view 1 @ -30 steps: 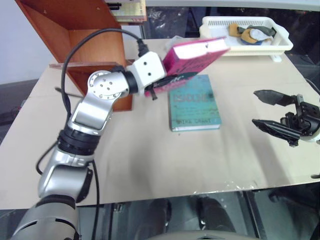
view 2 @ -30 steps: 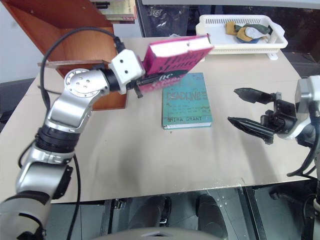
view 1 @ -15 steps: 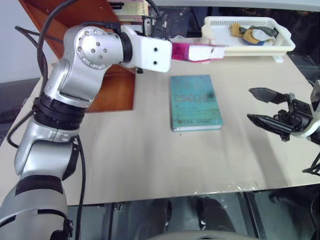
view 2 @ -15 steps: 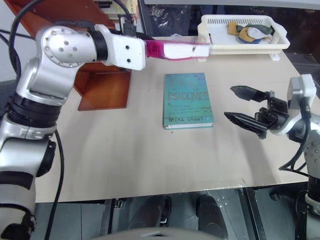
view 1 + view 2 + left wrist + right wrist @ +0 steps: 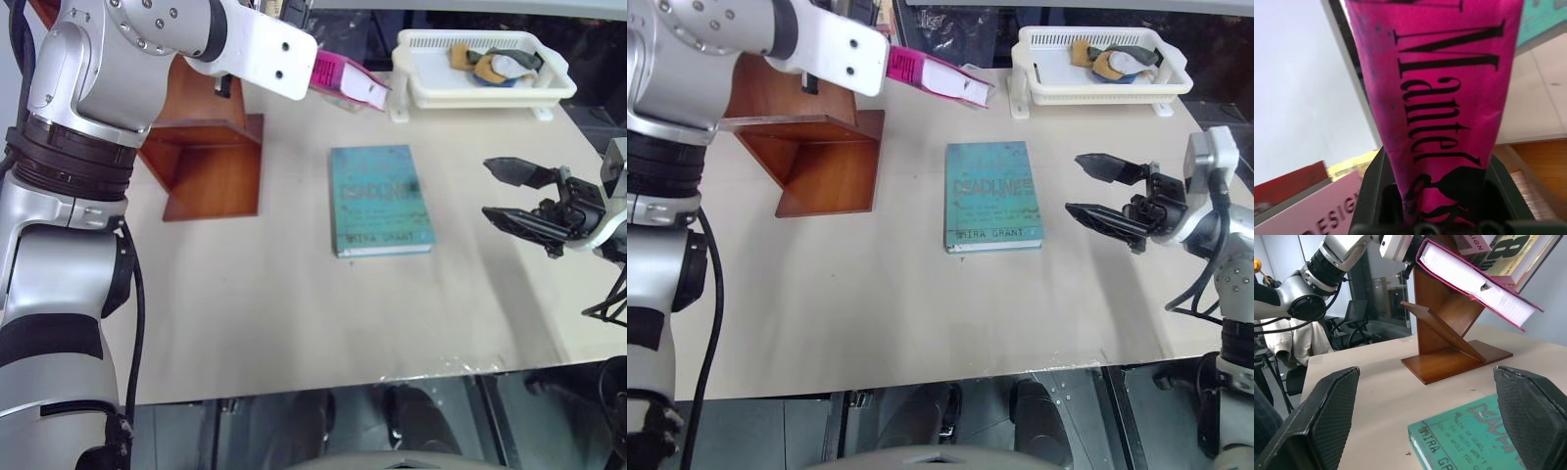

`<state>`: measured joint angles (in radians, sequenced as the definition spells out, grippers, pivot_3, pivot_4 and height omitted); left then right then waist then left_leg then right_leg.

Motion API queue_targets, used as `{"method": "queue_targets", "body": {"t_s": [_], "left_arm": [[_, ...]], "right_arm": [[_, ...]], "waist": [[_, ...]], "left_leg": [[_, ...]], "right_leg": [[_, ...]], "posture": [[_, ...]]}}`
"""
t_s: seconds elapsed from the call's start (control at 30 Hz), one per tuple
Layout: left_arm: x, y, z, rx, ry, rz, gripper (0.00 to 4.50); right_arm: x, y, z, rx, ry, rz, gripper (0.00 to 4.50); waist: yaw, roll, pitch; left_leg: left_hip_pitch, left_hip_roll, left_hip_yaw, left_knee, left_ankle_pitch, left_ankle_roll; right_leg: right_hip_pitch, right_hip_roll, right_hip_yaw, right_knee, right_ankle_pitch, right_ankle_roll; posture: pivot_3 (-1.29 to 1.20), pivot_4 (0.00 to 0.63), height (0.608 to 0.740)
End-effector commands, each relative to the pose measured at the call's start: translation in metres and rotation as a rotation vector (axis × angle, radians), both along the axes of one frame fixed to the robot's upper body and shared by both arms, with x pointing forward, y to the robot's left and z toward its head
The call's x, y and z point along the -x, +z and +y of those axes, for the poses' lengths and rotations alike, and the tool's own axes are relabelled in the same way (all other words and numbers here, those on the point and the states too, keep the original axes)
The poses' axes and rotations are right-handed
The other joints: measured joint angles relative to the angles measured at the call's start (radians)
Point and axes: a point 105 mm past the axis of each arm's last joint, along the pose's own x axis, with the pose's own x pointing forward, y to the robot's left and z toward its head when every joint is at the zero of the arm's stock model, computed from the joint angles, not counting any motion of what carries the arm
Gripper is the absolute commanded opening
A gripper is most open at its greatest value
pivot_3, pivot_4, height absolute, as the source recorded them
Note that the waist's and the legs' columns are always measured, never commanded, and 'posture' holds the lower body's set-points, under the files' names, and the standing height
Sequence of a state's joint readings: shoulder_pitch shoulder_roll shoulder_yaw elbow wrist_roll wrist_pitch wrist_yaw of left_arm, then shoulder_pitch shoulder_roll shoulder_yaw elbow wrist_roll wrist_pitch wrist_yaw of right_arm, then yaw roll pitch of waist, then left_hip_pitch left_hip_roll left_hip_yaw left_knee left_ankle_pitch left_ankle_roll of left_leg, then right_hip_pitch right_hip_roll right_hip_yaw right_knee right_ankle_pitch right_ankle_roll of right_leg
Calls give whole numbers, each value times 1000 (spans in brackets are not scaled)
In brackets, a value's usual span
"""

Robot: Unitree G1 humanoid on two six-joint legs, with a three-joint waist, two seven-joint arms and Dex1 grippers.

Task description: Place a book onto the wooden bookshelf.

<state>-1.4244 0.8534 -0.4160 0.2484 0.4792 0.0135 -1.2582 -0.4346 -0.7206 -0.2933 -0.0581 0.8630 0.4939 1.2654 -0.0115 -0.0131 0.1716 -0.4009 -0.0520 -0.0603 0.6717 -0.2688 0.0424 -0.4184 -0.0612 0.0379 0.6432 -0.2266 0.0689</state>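
The pink book [image 5: 349, 81] hangs in the air, tilted, with its page edge showing, beside the upper part of the wooden bookshelf [image 5: 208, 147]. My left gripper [image 5: 1437, 159] is shut on its upper end, one black finger [image 5: 1371, 188] on each side of the cover with the "Mantel" lettering. The book [image 5: 1474, 278] sits above and in front of the shelf's angled panels [image 5: 1449, 340]. At the table's right side my right gripper [image 5: 1104, 192] hovers open and holds nothing, pointing toward the teal book.
A teal-blue book [image 5: 380, 199] lies flat mid-table between the two grippers. A white plastic basket [image 5: 423, 90] with cloth items stands at the back right. Other books [image 5: 1508, 252] lean on the shelf's top. The table's front edge is near.
My left arm has lifted the pink book from just above the teal book to higher up and further back, rolling it over. The right gripper has barely shifted and stays open.
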Motion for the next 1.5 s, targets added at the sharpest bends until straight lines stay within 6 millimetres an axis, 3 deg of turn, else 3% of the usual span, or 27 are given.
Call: {"method": "queue_targets", "body": {"t_s": [0.03,0.17,0.27,0.5,0.73,1.03,1.2,1.5], "left_arm": [[8,22,18,23,75,-62,1014],[10,18,26,21,90,-73,1014],[21,4,15,68,15,-13,1014],[41,-3,8,157,-39,34,1014],[55,3,17,222,-2,36,1014],[64,21,40,165,105,-46,1014],[67,17,56,61,157,-43,1014],[62,7,81,25,297,-12,1014]], "right_arm": [[2,11,0,0,11,-60,4500],[-3,13,1,1,15,-63,4500],[-7,11,2,0,23,-61,4500],[-12,9,8,-7,48,-57,4500],[-14,8,9,-7,56,-56,4500],[-13,7,8,-8,49,-51,4500],[-13,6,7,-9,45,-45,4500],[-10,12,6,-22,80,-46,4500]], "waist": [[-4,0,1],[-9,1,1],[-6,1,2],[-2,0,2],[-5,0,2],[-5,0,2],[-5,0,2],[-5,0,2]], "left_leg": [[0,0,0,0,0,0],[0,1,1,0,0,0],[0,1,1,0,0,0],[-1,1,1,3,0,0],[-1,1,1,4,0,0],[-1,1,1,5,0,0],[0,1,1,6,0,0],[0,1,1,10,-2,3]], "right_leg": [[0,0,0,0,0,0],[-1,1,1,1,0,0],[-1,1,2,2,0,0],[-2,0,2,3,0,0],[-2,1,2,5,0,0],[-2,1,2,6,0,0],[-2,1,2,7,0,0],[-2,2,2,11,0,0]], "posture": [[0,150,740],[0,150,740],[0,150,740],[0,150,740],[0,150,740],[0,150,740],[0,150,740],[0,150,740]]}}
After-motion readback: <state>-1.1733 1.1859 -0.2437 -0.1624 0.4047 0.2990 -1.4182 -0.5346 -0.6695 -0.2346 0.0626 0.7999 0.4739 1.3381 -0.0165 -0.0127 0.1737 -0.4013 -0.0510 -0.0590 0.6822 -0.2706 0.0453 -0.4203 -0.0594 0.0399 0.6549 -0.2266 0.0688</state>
